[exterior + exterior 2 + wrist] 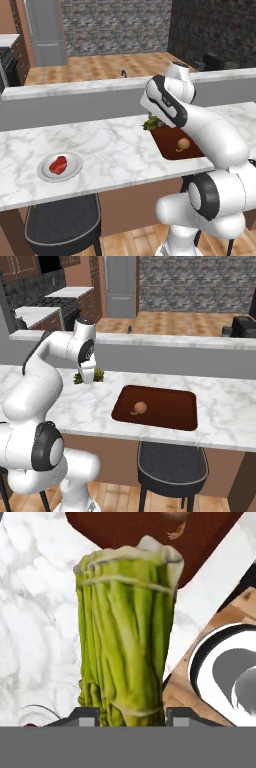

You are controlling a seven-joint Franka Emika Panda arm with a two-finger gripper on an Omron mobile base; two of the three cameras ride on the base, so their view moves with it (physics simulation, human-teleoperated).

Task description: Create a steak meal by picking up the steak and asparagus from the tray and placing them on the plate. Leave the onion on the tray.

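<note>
From the left base view, the arm reaches over the marble counter [115,150] and hides most of the gripper; only a tuft of the asparagus [151,123] pokes out from under the wrist, just beside the far left corner of the tray [172,145]. The onion [183,144] lies on the tray, in full view beside the forearm. Well away from the tray, toward the other end of the counter, sits the plate [60,167] with the steak [58,164] lying on it. A dark chair [62,220] stands below the counter edge near the plate.

From the right base view, the asparagus [89,376] sticks out on both sides of the wrist, above the counter beside the tray [157,407], clear of the tray's rim. The onion [140,407] is alone on the tray, apart from the bundle.

In the hand view, the gripper [131,716] has the asparagus [127,637] running straight out from between its two tips, the bundle's base wedged between them so the jaws are clamped on it. Beyond the far end of the bundle lies the tray [125,529], with the onion [175,516] at its edge of view. Marble counter shows beneath the stalks.
</note>
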